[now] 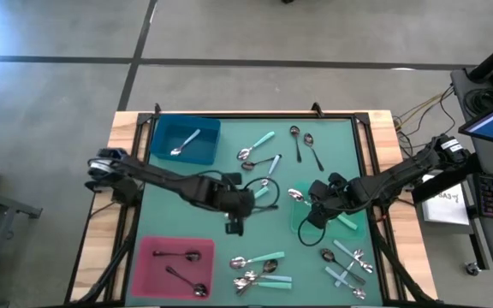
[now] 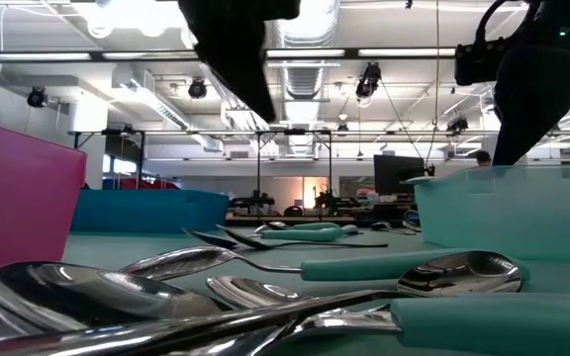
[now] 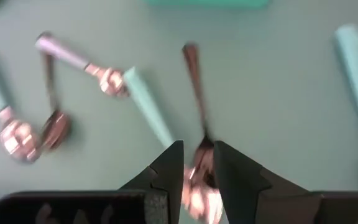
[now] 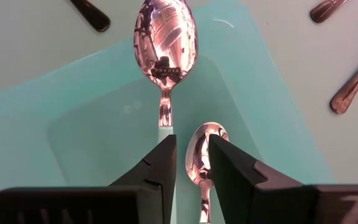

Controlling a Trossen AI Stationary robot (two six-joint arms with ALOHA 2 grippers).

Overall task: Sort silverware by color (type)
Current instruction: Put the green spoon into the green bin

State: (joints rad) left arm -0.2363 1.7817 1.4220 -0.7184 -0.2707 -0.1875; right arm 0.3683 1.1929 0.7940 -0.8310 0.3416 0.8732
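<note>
The left gripper [image 3: 197,165] is hovering at mid-table, its fingers slightly apart around the bowl of an all-silver spoon [image 3: 196,106], whose handle is pointing away from it. The right gripper [image 4: 191,155] is hanging over the green tray [image 4: 272,81], fingers also slightly parted, a small spoon [image 4: 205,149] below them beside a mint-handled spoon [image 4: 165,43] lying in the tray.
</note>
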